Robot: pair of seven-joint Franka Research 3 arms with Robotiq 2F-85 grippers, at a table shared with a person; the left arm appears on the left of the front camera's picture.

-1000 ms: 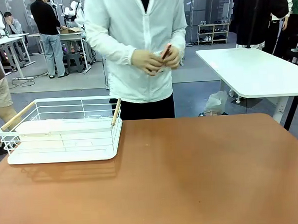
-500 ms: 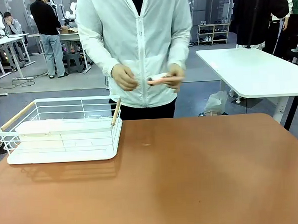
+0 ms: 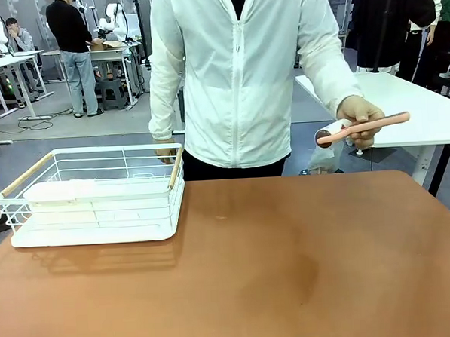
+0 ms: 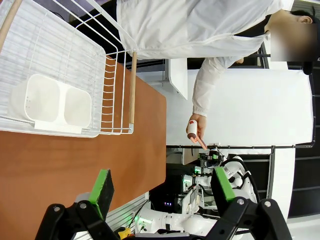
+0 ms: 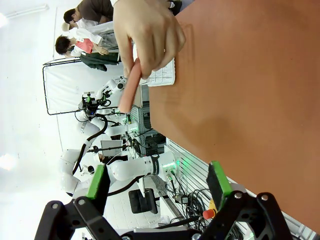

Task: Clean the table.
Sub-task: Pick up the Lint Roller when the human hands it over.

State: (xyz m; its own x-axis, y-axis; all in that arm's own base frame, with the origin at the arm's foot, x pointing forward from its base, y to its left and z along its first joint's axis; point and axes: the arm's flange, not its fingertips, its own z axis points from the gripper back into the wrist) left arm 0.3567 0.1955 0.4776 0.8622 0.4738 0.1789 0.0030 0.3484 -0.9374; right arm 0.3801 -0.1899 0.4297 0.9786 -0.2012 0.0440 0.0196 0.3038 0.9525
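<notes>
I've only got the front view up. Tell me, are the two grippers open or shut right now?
Observer: Both are open. In the wrist views the left gripper and the right gripper each stand wide open and hold nothing.
Operator: Okay. And what's that white thing inside the wire basket?
Observer: The left wrist view looks down into it. It's a white tub with two compartments, lying on the basket's mesh floor, and both compartments look empty.
</notes>
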